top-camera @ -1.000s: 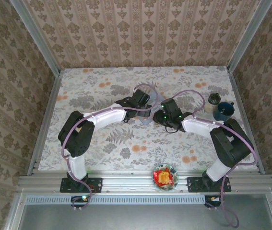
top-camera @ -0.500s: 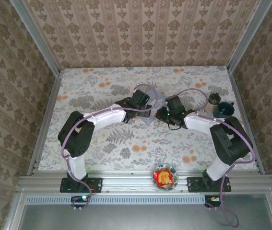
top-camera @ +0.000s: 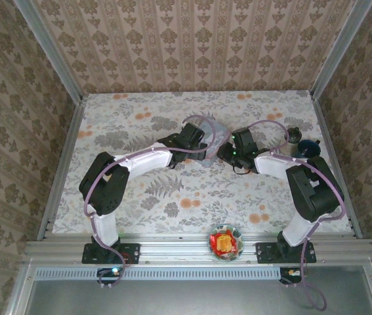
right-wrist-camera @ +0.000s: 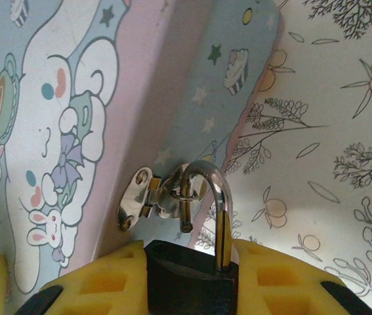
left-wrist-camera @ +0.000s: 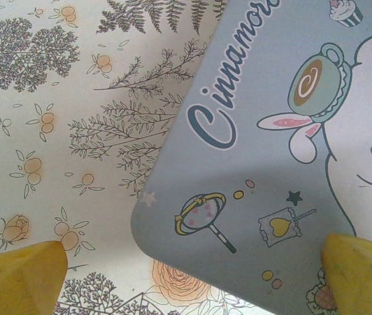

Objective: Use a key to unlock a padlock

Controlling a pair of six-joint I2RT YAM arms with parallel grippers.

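Floral table (top-camera: 126, 197) with a light blue tin (left-wrist-camera: 271, 164) lying near its middle, both arms being reached in over it. The left gripper (left-wrist-camera: 189, 279) is held above one rounded corner of the tin with its fingers wide apart, one over the cloth and one over the lid, and nothing is gripped. The right gripper (right-wrist-camera: 189, 289) is placed at the tin's edge, its yellow pads (right-wrist-camera: 100, 285) clamped on the dark body of the padlock (right-wrist-camera: 187, 272). The padlock is thus found at the tin's side, hung by its shackle (right-wrist-camera: 220, 197) through the small metal hasp (right-wrist-camera: 140, 193). One leg of the shackle is seated in the body; the other is seen ending just above it, so the lock is judged probably sprung open already, though the gap is small and this cannot be confirmed. Whether a key is seated cannot be told, the lower part of the body being hidden between the pads. If the release is real, the unlocking itself is judged done, and only the unhooking of the shackle from the hasp is left.
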